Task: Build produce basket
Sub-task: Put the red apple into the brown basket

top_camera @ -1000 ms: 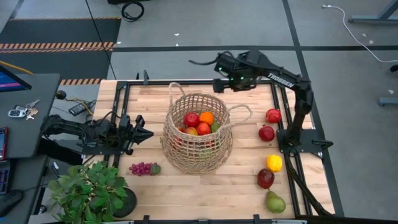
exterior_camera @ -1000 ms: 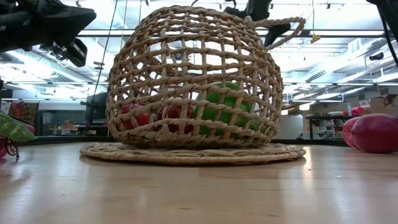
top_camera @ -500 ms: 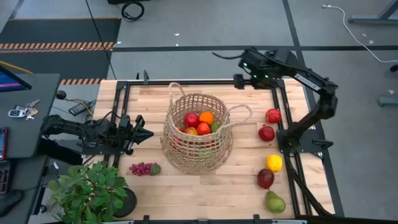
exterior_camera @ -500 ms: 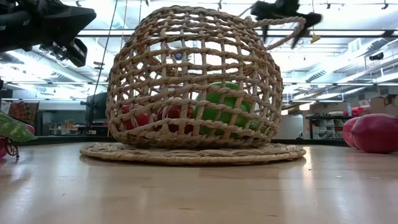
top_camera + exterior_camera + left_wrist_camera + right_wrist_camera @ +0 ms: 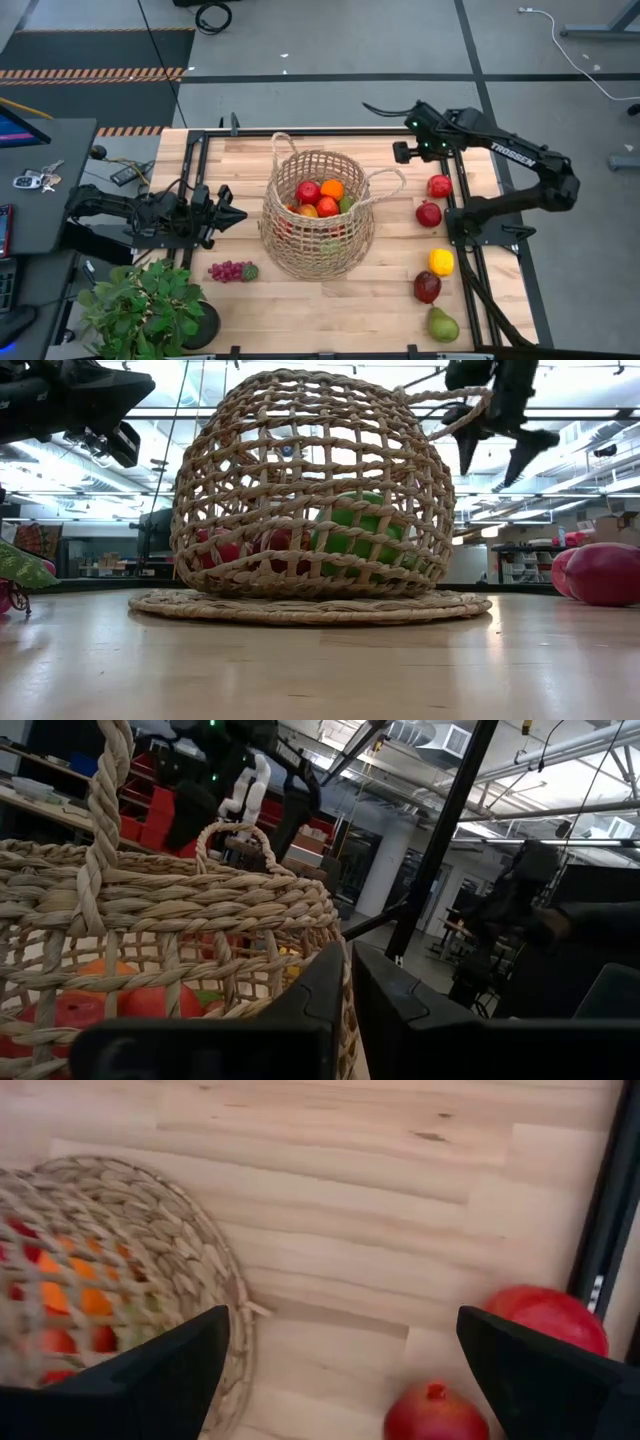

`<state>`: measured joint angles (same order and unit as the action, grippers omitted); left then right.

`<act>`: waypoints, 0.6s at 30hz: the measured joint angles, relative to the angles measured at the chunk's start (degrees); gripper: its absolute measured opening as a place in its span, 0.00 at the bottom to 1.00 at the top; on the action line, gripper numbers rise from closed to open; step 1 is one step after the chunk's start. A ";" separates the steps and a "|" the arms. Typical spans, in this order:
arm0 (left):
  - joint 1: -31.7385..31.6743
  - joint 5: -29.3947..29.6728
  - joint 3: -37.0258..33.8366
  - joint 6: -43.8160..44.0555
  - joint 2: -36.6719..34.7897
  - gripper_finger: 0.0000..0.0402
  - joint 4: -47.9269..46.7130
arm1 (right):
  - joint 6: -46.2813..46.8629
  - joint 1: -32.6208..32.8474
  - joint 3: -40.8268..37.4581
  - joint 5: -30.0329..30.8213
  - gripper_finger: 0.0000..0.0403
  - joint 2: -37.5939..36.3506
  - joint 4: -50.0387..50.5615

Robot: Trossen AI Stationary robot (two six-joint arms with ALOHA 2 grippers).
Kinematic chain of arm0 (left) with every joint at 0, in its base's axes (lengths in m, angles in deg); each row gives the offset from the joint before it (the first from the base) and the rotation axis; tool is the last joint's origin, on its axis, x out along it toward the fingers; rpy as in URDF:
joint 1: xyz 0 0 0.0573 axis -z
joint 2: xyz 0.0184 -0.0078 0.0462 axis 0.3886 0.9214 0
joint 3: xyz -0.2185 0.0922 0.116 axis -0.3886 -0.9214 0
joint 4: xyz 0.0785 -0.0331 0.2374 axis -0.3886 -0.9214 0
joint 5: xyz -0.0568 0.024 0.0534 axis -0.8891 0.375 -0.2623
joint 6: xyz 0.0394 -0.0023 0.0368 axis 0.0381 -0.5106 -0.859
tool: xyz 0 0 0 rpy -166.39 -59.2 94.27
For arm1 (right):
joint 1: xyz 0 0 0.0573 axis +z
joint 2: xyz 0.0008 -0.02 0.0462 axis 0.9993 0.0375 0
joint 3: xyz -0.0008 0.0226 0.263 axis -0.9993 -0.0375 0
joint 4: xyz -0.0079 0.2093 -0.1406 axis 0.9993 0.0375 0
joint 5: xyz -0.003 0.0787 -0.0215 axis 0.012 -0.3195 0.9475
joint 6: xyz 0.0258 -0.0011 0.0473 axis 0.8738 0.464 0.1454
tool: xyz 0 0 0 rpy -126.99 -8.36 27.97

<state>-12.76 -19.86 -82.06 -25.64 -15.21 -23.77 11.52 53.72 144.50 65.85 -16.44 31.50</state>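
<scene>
The woven straw basket [image 5: 320, 215] stands on its flat base mid-table, with red apples and an orange [image 5: 332, 189] inside; a green fruit [image 5: 355, 535] shows through the weave. More produce lies on the table to its right: a red apple [image 5: 439, 185], a dark red fruit [image 5: 429, 213], a yellow pepper [image 5: 441, 262], another dark red fruit [image 5: 427, 287] and a pear [image 5: 442, 325]. Purple grapes [image 5: 230, 271] lie near left. My left gripper [image 5: 240, 213] is shut, just left of the basket [image 5: 150, 920]. My right gripper [image 5: 400, 150] hangs open, pointing down, above the table right of the basket's handle [image 5: 450, 410].
A potted green plant [image 5: 145, 310] stands at the near left corner. A black frame rail [image 5: 455, 200] runs along the right side next to the fruit. Bare wood lies between the basket [image 5: 110, 1270] and the red apple [image 5: 548, 1318].
My right gripper has swung from above the basket's far rim toward the table's right edge and come down, staying open with nothing in it. It now hangs over the bare wood between the basket and the red fruits. The basket and the produce have stayed put.
</scene>
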 joint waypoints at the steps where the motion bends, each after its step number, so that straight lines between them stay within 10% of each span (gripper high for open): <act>1: -0.01 0.01 0.00 0.01 0.00 0.08 0.00 | -1.24 -0.43 -1.26 -0.09 0.98 -0.69 -0.84; 18: -0.01 0.01 0.00 0.00 0.00 0.08 0.00 | -27.15 -5.20 -6.22 -7.08 0.98 -3.39 2.21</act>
<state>-12.77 -19.85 -82.06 -25.64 -15.21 -23.77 -15.63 48.52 138.28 58.77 -19.83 33.72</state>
